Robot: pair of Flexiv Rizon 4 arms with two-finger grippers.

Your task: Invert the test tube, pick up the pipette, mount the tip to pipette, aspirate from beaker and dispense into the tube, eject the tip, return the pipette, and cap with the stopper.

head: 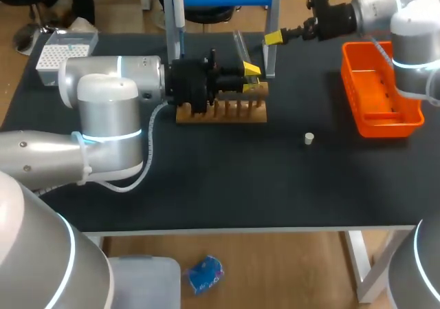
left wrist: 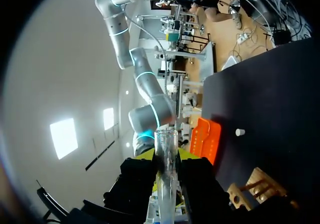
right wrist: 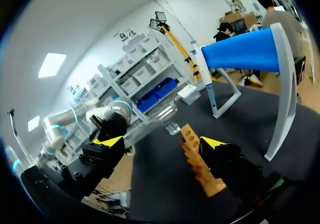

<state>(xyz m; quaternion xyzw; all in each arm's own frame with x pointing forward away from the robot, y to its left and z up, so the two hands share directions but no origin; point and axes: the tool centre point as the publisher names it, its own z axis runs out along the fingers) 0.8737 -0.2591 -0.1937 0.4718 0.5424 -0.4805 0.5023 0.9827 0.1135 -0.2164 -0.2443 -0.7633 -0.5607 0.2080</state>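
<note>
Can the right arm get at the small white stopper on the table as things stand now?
Probably yes. The stopper lies alone on the bare table between the wooden rack and the orange bin, and the right gripper is open and empty, hanging farther back. Nothing stands between them.

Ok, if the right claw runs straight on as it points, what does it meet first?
Probably the test tube held in the left claw, straight ahead between the right claw's open fingers, by the wooden rack; depth is unclear.
</note>
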